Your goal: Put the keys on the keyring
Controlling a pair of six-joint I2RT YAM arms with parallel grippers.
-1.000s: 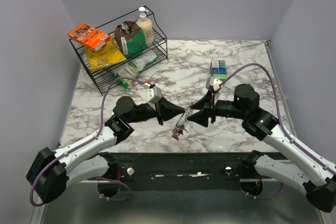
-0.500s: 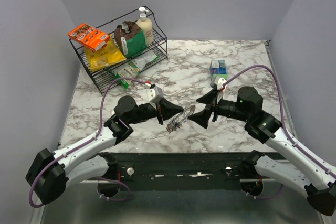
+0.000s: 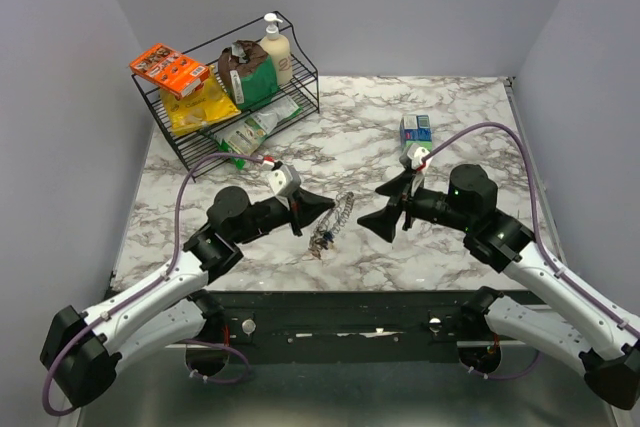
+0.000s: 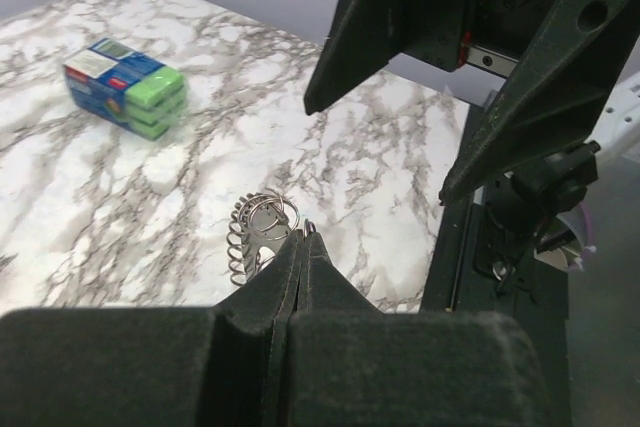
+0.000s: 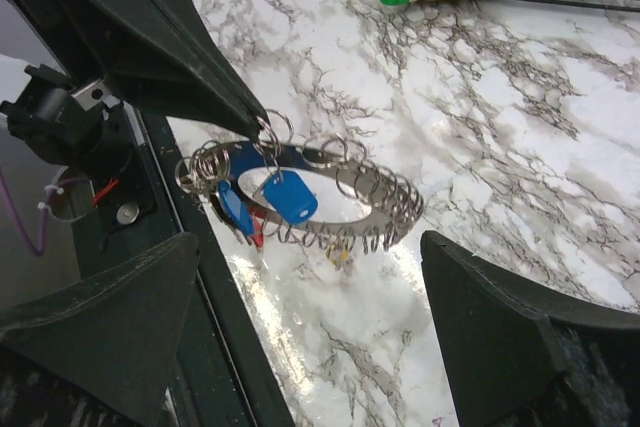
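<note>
Marble surface w/ a wire rack of groceries at back left, well apart from the work. Both arms meet over the near middle.

Left claw is pressed together, clamped on the keyring by one of its small rim loops. The ring hangs in the air above the surface, tilted, btw the two claws. Right claw has its fingers spread wide and holds nothing. It sits just beside the ring, not touching as far as the wrist views show.

Keys dangle from the ring near the left pinch: a blue head in front, another blue and a red tip behind. Yellow one not clear. No loose key seen on the surface.

Judgement: threading looks prob. done or nearly so, and the step in hand is the left claw carrying the ring off to the left.
- Keep the right claw back, fingers wide, so the tips don't hook the jagged coils.
- Left pinch is thin, on one loop only, so no quick swings or the ring could twist out.
- Check the keys hang properly on the ring, not just resting on it.
- Set it down low and slow.
</note>
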